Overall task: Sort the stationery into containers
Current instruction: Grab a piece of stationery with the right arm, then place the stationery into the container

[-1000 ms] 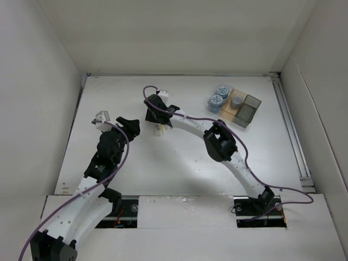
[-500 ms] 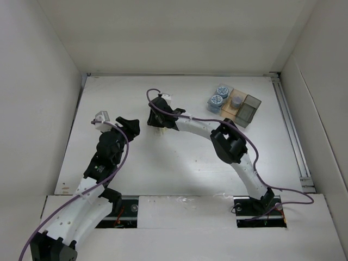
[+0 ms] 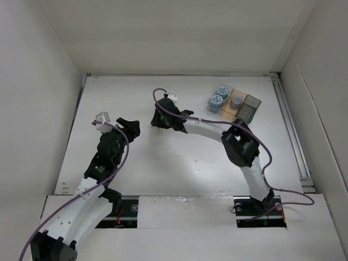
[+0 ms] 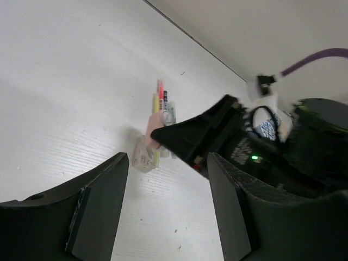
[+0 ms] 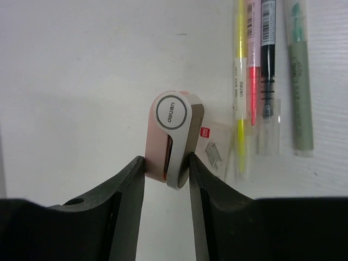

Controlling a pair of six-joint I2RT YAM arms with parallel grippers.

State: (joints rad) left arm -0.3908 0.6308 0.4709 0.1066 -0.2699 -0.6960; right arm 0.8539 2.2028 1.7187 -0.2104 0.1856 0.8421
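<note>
My right gripper (image 5: 167,169) is shut on a small pink and white stapler (image 5: 173,135), held by its sides just over the table. Beside it lie a clear staple box (image 5: 215,150) and thin sticks: yellow (image 5: 241,81), red (image 5: 253,54), black (image 5: 267,70) and grey-green (image 5: 299,81). In the top view this gripper (image 3: 159,125) is at the table's middle back. The compartment tray (image 3: 243,115) stands at the back right with two patterned discs (image 3: 219,95) and a grey disc (image 3: 236,101) in it. My left gripper (image 3: 130,128) is open and empty, left of the sticks.
The left wrist view shows the sticks (image 4: 161,100), the staple box (image 4: 142,158) and the right arm's black gripper (image 4: 217,136) ahead of my left fingers (image 4: 98,212). White walls enclose the table, with a rail (image 3: 291,130) along the right edge.
The right arm's elbow has swung to the right and its gripper has shifted slightly right over the sticks. The left arm has not moved.
</note>
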